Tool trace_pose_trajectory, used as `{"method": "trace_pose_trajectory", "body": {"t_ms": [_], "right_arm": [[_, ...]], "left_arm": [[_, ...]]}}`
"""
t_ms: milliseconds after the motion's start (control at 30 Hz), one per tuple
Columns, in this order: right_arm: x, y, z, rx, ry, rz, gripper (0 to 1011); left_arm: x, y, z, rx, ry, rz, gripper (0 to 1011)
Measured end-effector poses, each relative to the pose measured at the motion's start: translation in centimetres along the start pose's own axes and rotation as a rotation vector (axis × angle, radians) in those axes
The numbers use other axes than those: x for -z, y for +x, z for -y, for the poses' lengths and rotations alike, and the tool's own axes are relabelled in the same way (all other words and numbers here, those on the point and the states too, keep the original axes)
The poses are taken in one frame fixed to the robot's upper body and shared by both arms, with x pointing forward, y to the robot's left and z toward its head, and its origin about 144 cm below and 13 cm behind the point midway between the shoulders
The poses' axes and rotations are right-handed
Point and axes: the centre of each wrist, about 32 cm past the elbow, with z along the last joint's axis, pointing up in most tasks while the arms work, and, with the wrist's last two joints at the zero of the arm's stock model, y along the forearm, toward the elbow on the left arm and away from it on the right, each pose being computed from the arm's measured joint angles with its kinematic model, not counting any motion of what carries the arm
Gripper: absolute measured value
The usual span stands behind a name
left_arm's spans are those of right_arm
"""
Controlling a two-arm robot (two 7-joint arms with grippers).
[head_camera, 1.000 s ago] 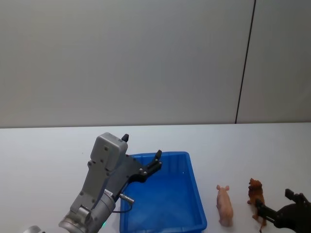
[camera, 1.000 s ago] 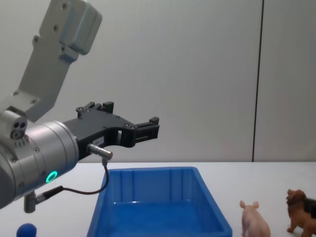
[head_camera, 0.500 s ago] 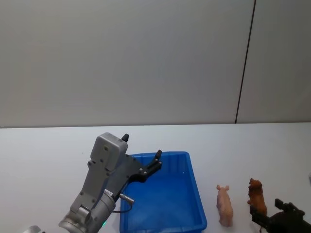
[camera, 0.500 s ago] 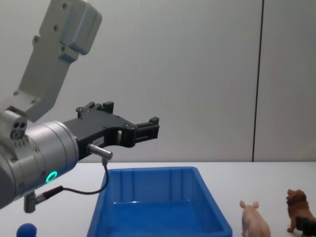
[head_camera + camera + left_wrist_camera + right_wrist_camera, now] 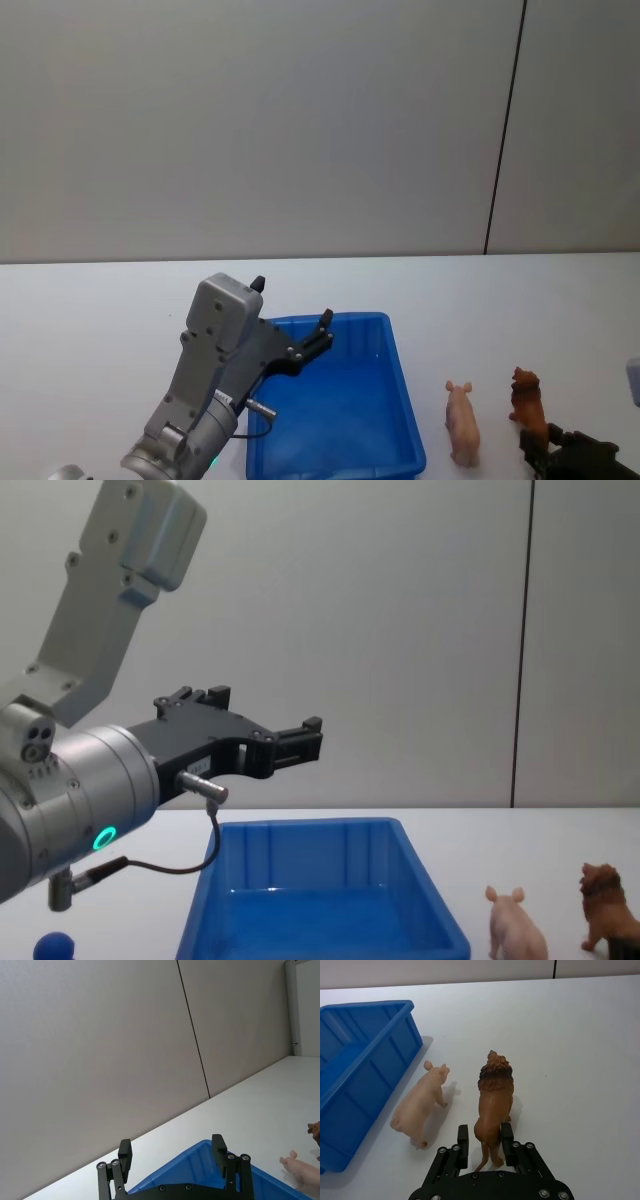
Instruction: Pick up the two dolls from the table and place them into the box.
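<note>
right gripper (image 5: 485,1144) narrow, closing on the lion (image 5: 494,1095) at its hindquarters (right wrist view). Lion stands on the table (image 5: 570,1035), pig (image 5: 422,1102) just beside, box (image 5: 365,1007) past the pig. left gripper (image 5: 171,1152) spread wide above the box. Chest view adds a blue ball (image 5: 52,947) left of the box.

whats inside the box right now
Nothing visible: the box's blue floor looks bare. The left arm covers its far-left area, so that part is unknown. The pig and lion stand outside on the table.
</note>
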Motion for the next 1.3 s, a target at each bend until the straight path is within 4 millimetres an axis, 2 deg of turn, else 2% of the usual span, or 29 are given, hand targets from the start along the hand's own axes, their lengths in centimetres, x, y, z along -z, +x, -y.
{"method": "trace_pose_trajectory", "body": {"t_ms": [67, 100, 133, 200, 700, 833, 1300], "right_arm": [[0.0, 0.0, 0.0, -0.001, 0.0, -0.004, 358], [0.0, 0.0, 0.0, -0.002, 0.0, -0.005, 358], [0.0, 0.0, 0.0, -0.002, 0.002, -0.005, 299], [-0.1, 0.0, 0.0, -0.002, 0.006, -0.004, 272], [-1.8, -0.6, 0.3, -0.019, 0.138, 0.056, 273], [-3.4, -1.0, 0.1, -0.061, 0.199, 0.084, 273], [-6.7, -2.7, -1.4, -0.222, 0.271, 0.123, 273]], "left_arm": [[0.0, 0.0, 0.0, 0.0, 0.0, 0.0, 1003], [0.0, 0.0, 0.0, 0.0, 0.0, 0.0, 1003], [0.0, 0.0, 0.0, 0.0, 0.0, 0.0, 1003], [0.0, 0.0, 0.0, 0.0, 0.0, 0.0, 1003], [0.0, 0.0, 0.0, 0.0, 0.0, 0.0, 1003], [0.0, 0.0, 0.0, 0.0, 0.0, 0.0, 1003], [0.0, 0.0, 0.0, 0.0, 0.0, 0.0, 1003]]}}
